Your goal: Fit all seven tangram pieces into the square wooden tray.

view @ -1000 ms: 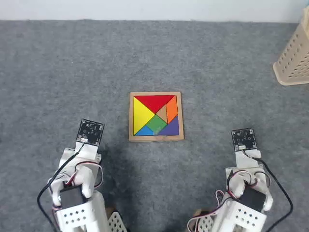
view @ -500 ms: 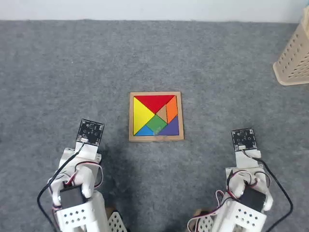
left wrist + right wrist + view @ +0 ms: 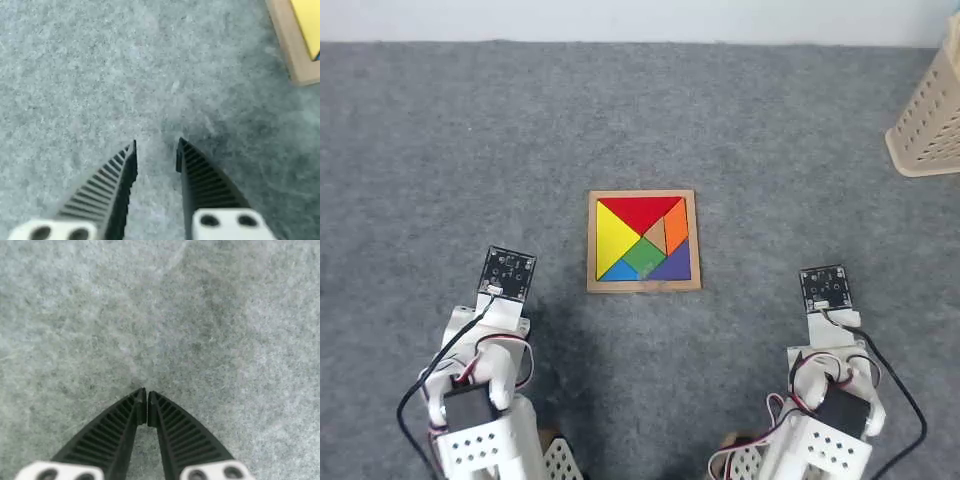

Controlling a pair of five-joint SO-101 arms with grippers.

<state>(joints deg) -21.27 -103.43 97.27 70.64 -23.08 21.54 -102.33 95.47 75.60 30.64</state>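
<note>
Your tray [image 3: 592,240] lies in the middle of the grey tabletop [image 3: 770,120]. All seven pieces look seated flush inside it, with the red triangle [image 3: 640,212] along the far edge and the yellow triangle [image 3: 612,238] on the left, so I judge the job finished. That would explain why both arms sit parked on the near side, well apart from the tray. The left tool [image 3: 157,146] shows a narrow gap and holds nothing. The right tool [image 3: 147,392] is pinched closed, also empty.
</note>
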